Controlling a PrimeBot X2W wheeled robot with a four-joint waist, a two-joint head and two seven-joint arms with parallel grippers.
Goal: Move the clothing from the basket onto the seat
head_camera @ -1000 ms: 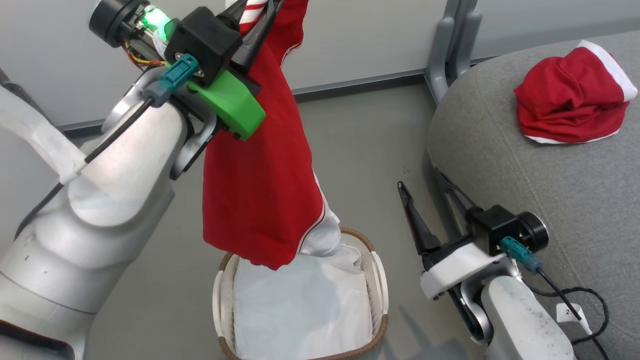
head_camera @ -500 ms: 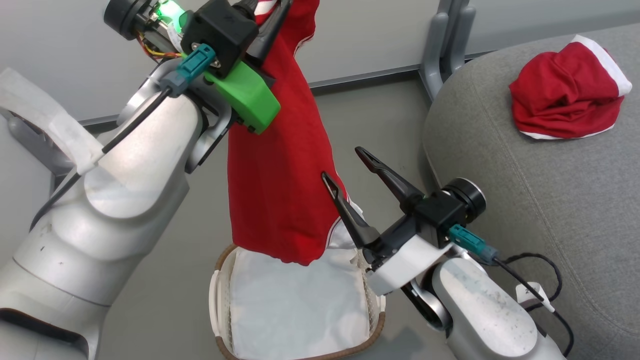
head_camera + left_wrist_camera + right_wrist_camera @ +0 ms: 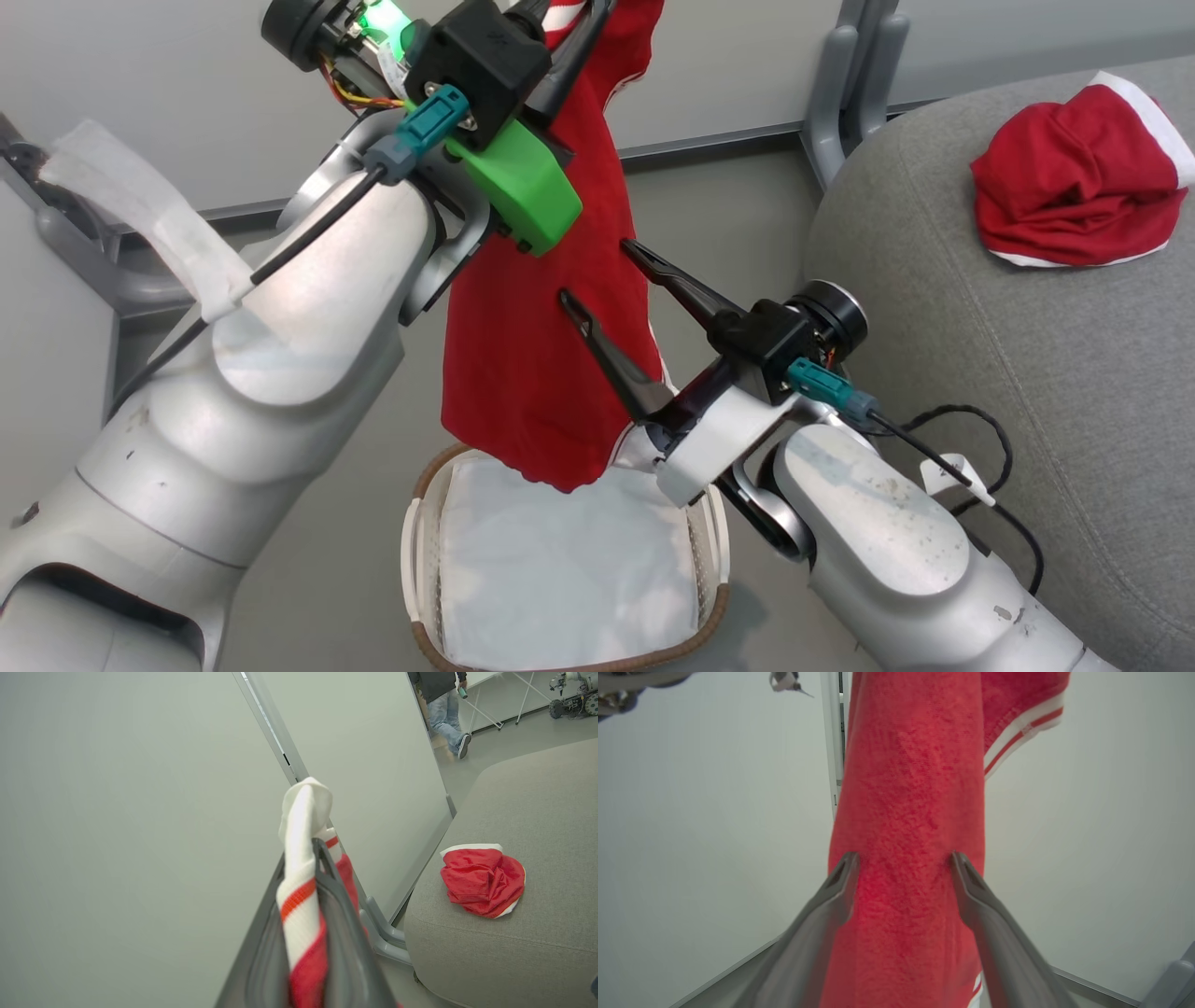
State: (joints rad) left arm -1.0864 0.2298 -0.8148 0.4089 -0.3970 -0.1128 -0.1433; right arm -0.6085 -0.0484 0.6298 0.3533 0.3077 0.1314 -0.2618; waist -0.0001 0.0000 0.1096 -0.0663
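Note:
A red garment (image 3: 532,373) with white stripe trim hangs from my left gripper (image 3: 568,19), which is raised high and shut on its white collar end (image 3: 299,868). The garment's lower tip dangles just above the white basket (image 3: 414,551) with the brown rim. My right gripper (image 3: 597,273) stands open, its two fingers on either side of the hanging cloth (image 3: 906,826) at mid-height, not pinching it. A second crumpled red garment (image 3: 1074,187) lies on the grey seat (image 3: 1027,373) at the right, also seen from the left wrist as a red garment (image 3: 481,882).
A plain white sheet (image 3: 560,560) lines the basket on the grey floor. A grey partition wall with a post foot (image 3: 854,84) stands behind, close to the seat's corner. A black cable (image 3: 971,429) trails over the seat edge. A person's legs (image 3: 444,714) show far beyond the partition.
My right gripper has swung up and to the left from beside the seat to straddle the hanging garment. My left arm has carried the garment a little rightwards.

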